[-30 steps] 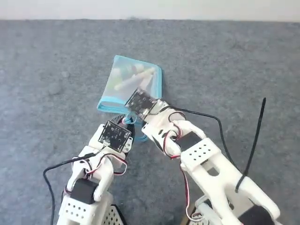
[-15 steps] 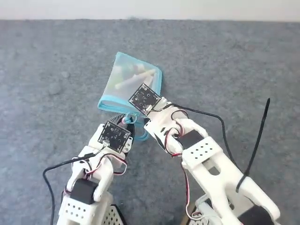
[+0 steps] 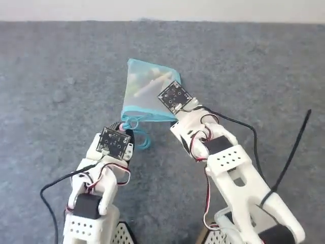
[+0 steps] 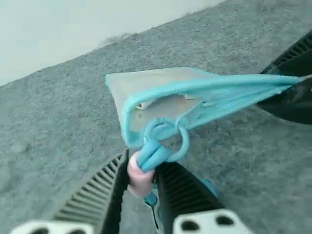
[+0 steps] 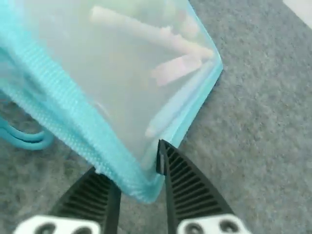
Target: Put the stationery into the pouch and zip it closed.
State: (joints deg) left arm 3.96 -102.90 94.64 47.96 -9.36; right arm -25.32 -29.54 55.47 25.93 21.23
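A translucent pouch (image 3: 147,86) edged in light blue is seen on the grey, felt-like desk (image 3: 51,76), just beyond the two arms. Its zip edge is turned towards them and its far corner points away. The stationery (image 3: 150,81) is seen through the pouch wall as pale sticks lying across one another. In the right wrist view a white stick (image 5: 146,34) and a pinkish one (image 5: 175,68) can be made out inside.

The left pincer (image 4: 142,168) is pressed together on the zip pull (image 4: 148,158), a blue tab with a pinkish end that is gripped between the two ribbed jaws. The pull is joined to the near corner of the pouch by a blue ring (image 4: 165,134). From that corner the zip edge is drawn in a straight line to the opposite corner, where a dark pincer is met.

The right pincer (image 5: 131,170) is pinched on that opposite corner, with the blue seam caught between its jaws and the pouch wall fanning out beyond them.

A loose loop of blue cord (image 3: 143,138) is seen hanging from the left pincer between the two pincers, just beside the zip edge. Black cables (image 3: 238,127) are trailed along the arms.

Whether the zip is fully closed cannot be told
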